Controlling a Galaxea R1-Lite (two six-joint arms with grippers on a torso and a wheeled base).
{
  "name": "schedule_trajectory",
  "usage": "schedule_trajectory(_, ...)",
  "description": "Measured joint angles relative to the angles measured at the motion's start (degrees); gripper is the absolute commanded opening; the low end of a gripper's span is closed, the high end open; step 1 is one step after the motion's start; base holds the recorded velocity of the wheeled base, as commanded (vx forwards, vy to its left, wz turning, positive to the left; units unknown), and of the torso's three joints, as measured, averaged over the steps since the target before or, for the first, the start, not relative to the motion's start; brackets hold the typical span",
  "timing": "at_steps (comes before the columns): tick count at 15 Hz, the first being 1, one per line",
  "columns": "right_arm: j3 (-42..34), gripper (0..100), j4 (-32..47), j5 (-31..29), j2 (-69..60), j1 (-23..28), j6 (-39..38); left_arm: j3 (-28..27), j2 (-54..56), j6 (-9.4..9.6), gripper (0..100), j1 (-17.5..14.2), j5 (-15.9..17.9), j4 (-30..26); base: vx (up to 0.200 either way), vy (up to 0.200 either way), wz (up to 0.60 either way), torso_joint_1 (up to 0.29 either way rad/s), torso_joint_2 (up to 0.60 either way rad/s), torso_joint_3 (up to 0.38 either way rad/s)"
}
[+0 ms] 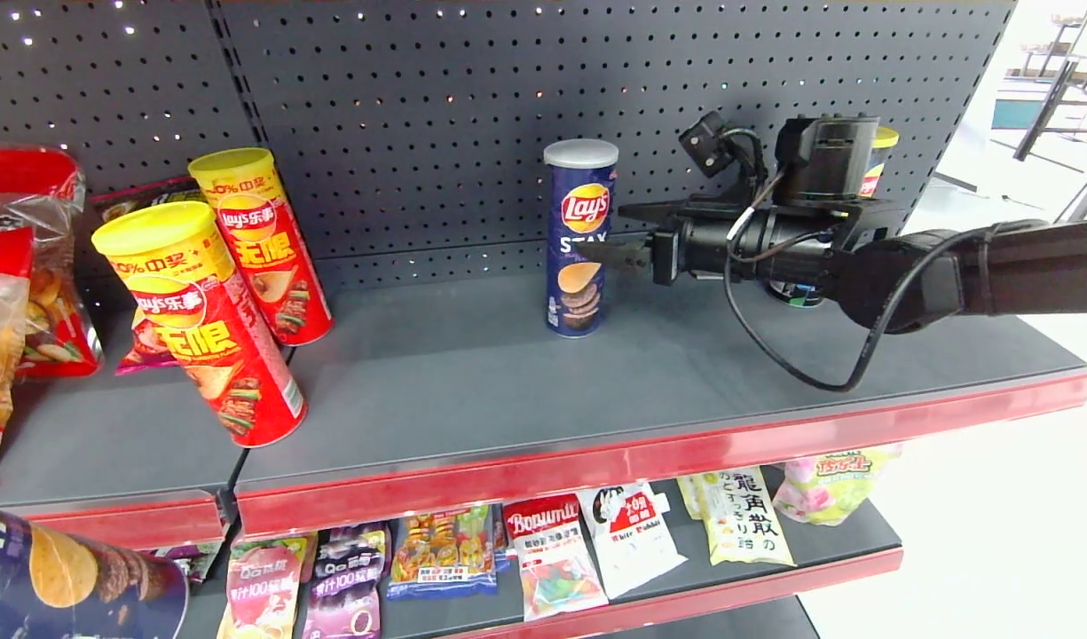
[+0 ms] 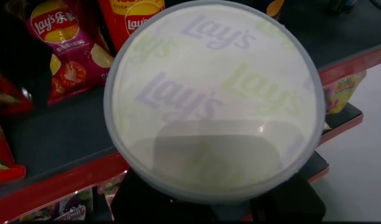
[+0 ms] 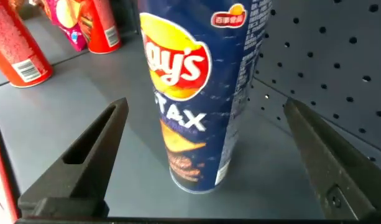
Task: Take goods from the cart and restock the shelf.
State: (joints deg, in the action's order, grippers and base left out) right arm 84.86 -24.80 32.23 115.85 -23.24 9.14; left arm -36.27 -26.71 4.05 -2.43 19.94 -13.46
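A blue chips can (image 1: 580, 238) with a grey lid stands upright on the dark shelf (image 1: 472, 382), near the pegboard back. My right gripper (image 1: 627, 232) is just to its right at mid height, open, its fingers apart from the can. The right wrist view shows that can (image 3: 193, 93) standing between the spread fingers (image 3: 84, 168) without contact. A second blue chips can (image 1: 64, 581) lies at the lower left, in front of the shelf. Its pale lid (image 2: 215, 93) faces the left wrist camera, with my left gripper (image 2: 215, 208) shut on the can beneath it.
Two red cans with yellow lids (image 1: 201, 319) (image 1: 259, 240) stand at the shelf's left, beside chip bags (image 1: 19, 284). Another can (image 1: 878, 146) stands behind my right wrist. The shelf has a red front lip (image 1: 649, 457). Snack packets (image 1: 552, 555) lie on the lower shelf.
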Motion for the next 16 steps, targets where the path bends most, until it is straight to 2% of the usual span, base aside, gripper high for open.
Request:
schedule_trajectory(12,9.08,100,0.04,0.99,7.28,-2.04,-2.08,0.07,-1.27,0.09,0,0.0,0.09,0.11,0.0,0.0,0.0,0.0,0.0,0.0)
schedule_trajectory(13,9.46,0,0.28,0.99,7.67,-2.17,-2.08,0.07,-1.37,0.07,0,0.0,0.11,0.11,0.0,0.0,0.0,0.0,0.0,0.0)
schedule_trajectory(16,10.92,0,0.5,0.85,8.81,-2.26,-2.11,0.05,-1.46,0.09,0,0.0,0.06,0.11,0.0,0.0,0.0,0.0,0.0,0.0)
